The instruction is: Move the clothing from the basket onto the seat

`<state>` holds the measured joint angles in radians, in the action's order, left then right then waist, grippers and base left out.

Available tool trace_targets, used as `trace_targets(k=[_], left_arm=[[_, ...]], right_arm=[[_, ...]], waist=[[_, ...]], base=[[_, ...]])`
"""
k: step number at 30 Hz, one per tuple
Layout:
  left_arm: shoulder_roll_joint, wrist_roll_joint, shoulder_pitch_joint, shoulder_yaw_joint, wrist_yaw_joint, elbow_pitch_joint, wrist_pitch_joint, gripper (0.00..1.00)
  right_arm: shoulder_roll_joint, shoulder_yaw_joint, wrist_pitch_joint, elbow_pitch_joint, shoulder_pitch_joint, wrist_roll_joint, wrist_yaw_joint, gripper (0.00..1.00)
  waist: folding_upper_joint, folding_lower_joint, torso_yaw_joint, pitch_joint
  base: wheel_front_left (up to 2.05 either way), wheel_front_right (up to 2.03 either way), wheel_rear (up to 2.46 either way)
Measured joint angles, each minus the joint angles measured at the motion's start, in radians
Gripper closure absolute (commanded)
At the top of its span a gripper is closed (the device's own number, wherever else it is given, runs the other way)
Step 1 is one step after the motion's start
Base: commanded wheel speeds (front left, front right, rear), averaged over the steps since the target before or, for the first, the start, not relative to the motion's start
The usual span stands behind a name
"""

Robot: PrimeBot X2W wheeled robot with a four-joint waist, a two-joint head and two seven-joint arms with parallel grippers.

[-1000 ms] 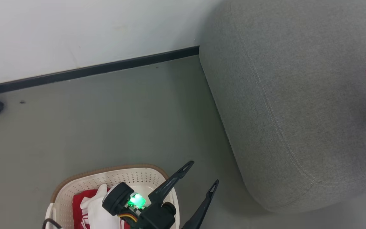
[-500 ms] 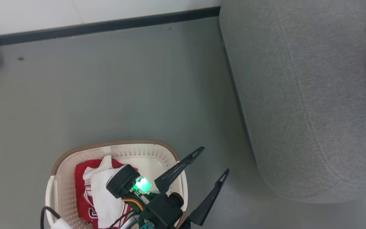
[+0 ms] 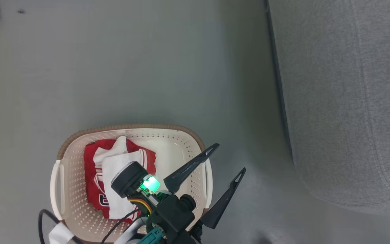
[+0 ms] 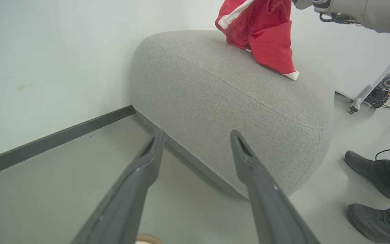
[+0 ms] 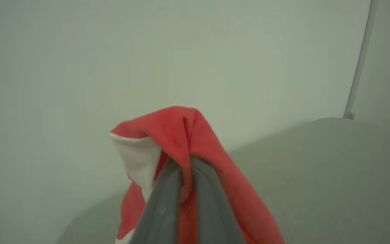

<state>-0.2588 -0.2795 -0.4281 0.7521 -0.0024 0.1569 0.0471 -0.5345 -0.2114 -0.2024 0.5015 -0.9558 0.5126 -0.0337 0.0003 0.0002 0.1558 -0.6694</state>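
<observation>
Head view: one garment in the basket, one held at the seat

- Head view. Basket [image 3: 131, 127] stands on the grey floor [image 3: 113, 67], well apart from the seat [image 3: 344, 101], which takes up the right side of the frame.
- Jersey [image 3: 91, 159] lies crumpled in the basket's left half, red and white, with part of a black numeral showing near its lower edge. The right half of the basket floor is bare perforated plastic.
- Left gripper [image 3: 230, 157] hangs over the basket's right rim. I read its jaws as wide apart with nothing between them, fingers pointing up and right toward the seat. Its wrist, with a green light on, covers part of the jersey.
- Left wrist view. Both fingers frame the seat's lower side edge. A dark skirting [image 4: 56, 139] runs along the white wall [image 4: 46, 51] to the seat.
- Red garment [image 4: 266, 34] with white trim hangs down from the top of this frame. Its lower white-edged end looks to be touching the seat's top surface, though I can't be certain of contact.
- Pale right forearm [image 4: 361, 10] reaches in at the upper right, above the garment.
- A person's dark shoes [image 4: 371, 173] stand on the floor beside the seat's near end.
- Right wrist view. Right gripper [image 5: 185, 161] has its jaws pressed together on a fold of the red garment. The cloth drapes over both fingertips, white lining showing on the left. Seat fabric lies blurred below and behind it.
</observation>
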Motion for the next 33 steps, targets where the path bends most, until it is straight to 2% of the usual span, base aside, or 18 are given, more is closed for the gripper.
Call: trace_targets(k=[11,20,21,22,23,29,33], left_arm=[[0.001,0.0,-0.005,-0.001,-0.008,-0.048,0.018,0.0],[0.008,0.0,-0.016,0.0,-0.016,-0.078,0.034,0.0],[0.009,0.0,-0.016,0.0,-0.016,-0.081,0.034,0.0],[0.01,-0.001,-0.016,0.0,-0.016,-0.085,0.035,0.0],[0.013,-0.001,-0.016,0.001,-0.016,-0.09,0.044,0.0],[0.024,-0.004,-0.016,0.0,-0.016,-0.115,0.062,0.0],[0.033,-0.011,-0.014,-0.01,-0.007,-0.133,0.079,0.0]], right_arm=[[0.043,-0.002,0.018,0.143,0.002,0.043,0.009,1.0],[0.049,0.0,0.016,0.217,0.007,0.05,0.043,1.0],[0.049,0.0,0.016,0.223,0.007,0.05,0.043,0.85],[0.049,0.0,0.015,0.228,0.007,0.05,0.043,0.02],[0.049,0.001,0.014,0.237,0.01,0.05,0.044,0.0],[0.054,0.007,-0.008,0.252,0.045,0.043,0.052,0.0],[0.086,0.019,-0.021,0.261,0.078,0.036,0.052,0.0]], waist=[[-0.0001,-0.0002,-0.005,-0.013],[-0.0001,-0.0002,-0.001,0.019],[-0.0002,-0.0002,-0.001,0.024],[-0.0002,-0.0002,-0.001,0.029],[-0.0002,-0.0002,-0.001,0.039],[-0.0002,-0.0002,-0.004,0.074],[-0.0003,-0.0003,-0.007,0.103]], base=[[0.0,0.0,0.0],[0.0,0.0,0.0],[0.0,0.0,0.0],[0.0,0.0,0.0],[0.0,0.0,0.0],[0.0,0.0,0.0],[0.0,0.0,0.0]])
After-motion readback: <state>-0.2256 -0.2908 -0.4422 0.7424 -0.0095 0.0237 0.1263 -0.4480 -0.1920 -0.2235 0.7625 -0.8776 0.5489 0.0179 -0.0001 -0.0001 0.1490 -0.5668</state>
